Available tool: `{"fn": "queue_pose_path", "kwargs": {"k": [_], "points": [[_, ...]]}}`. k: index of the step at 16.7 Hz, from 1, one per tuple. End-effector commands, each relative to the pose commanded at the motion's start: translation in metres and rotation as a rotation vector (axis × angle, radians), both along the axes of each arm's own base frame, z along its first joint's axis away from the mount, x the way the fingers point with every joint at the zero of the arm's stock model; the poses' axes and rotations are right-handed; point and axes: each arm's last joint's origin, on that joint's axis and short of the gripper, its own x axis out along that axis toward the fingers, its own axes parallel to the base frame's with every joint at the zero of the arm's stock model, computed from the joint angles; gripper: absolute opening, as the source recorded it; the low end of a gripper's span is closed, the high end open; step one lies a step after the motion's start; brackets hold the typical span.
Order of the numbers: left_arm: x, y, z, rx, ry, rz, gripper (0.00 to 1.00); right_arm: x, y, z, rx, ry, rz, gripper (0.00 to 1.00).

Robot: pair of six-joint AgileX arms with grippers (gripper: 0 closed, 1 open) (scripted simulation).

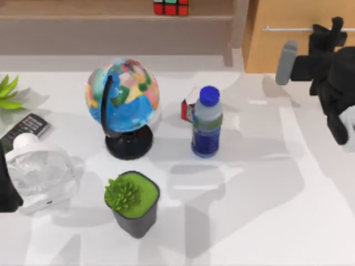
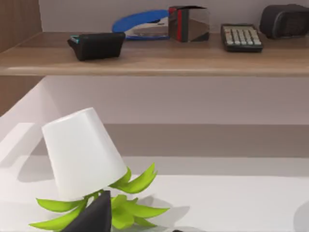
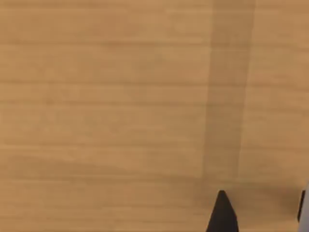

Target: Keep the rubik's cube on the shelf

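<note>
Rubik's cube (image 1: 171,6): red, green and orange tiles on black gridlines. Shelf (image 1: 111,18): light-brown wood. Globe (image 1: 122,91): blue seas, multicoloured lands, black stand. Bottle (image 1: 207,123): blue cap, blue base. Succulent (image 1: 122,194): green, dark grey pot. Worktop (image 1: 260,210): white. Right arm's tool (image 1: 324,36): black.

right arm: raised at the table's far right side, black links folded
right gripper (image 1: 327,33): pointed toward the back; one dark fingertip (image 3: 222,215) seen in the wrist view
left arm: parked at the left edge, low
</note>
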Motion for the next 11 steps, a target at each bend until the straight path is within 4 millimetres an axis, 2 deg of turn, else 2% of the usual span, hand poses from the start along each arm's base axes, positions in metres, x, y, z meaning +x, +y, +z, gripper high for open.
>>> {"fn": "queue_pose_path", "kwargs": {"k": [5, 11], "points": [[0.0, 0.0, 0.0, 0.0, 0.0, 0.0, 1.0, 0.0, 0.0, 0.0, 0.0, 0.0, 0.0, 0.98], [0.0, 0.0, 0.0, 0.0, 0.0, 0.0, 1.0, 0.0, 0.0, 0.0, 0.0, 0.0, 0.0, 1.0]]}}
